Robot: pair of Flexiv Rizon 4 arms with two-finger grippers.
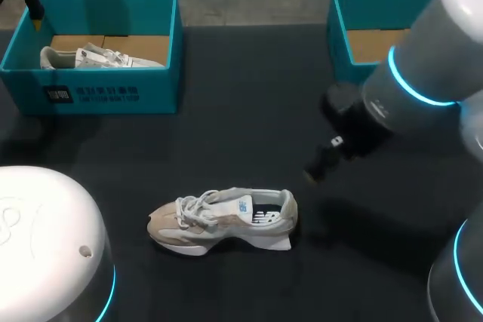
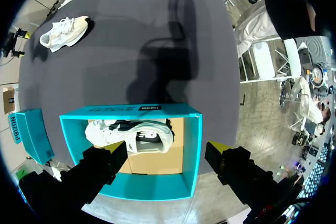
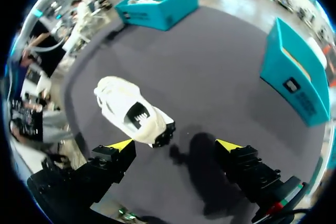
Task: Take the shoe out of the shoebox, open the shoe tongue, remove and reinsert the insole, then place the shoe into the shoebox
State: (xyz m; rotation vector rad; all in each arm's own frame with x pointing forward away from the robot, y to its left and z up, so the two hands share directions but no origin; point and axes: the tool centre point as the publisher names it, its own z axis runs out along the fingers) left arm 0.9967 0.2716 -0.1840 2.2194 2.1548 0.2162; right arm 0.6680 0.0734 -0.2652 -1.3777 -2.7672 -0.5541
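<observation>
Left jaws: apart and holding nothing, in the upper left corner of the head view, over the far left rim of the left shoebox (image 1: 113, 96). In their own wrist view the box lies just ahead of and under the spread fingertips (image 2: 109, 148).
Boxed shoe (image 1: 98, 56): white, on its side in that box, long axis along the box's length.
Shoe on the tabletop (image 1: 223, 220): lower middle of the head view, upright on its sole and well apart from both boxes. Its long axis runs left to right, toe at the left, heel at the right. The collar faces up and the insole shows inside.
Right jaws: apart and empty, right of centre in the head view, up and to the right of the heel and not touching it. In the right wrist view the heel lies just ahead of the fingertips (image 3: 122, 144), toe pointing away.
Nearer arm: the right, by a clear margin.
Right shoebox (image 1: 343, 35): upper right, partly behind the right arm (image 1: 411, 81).
Coming move: probably a heel-end approach along the shoe's length.
</observation>
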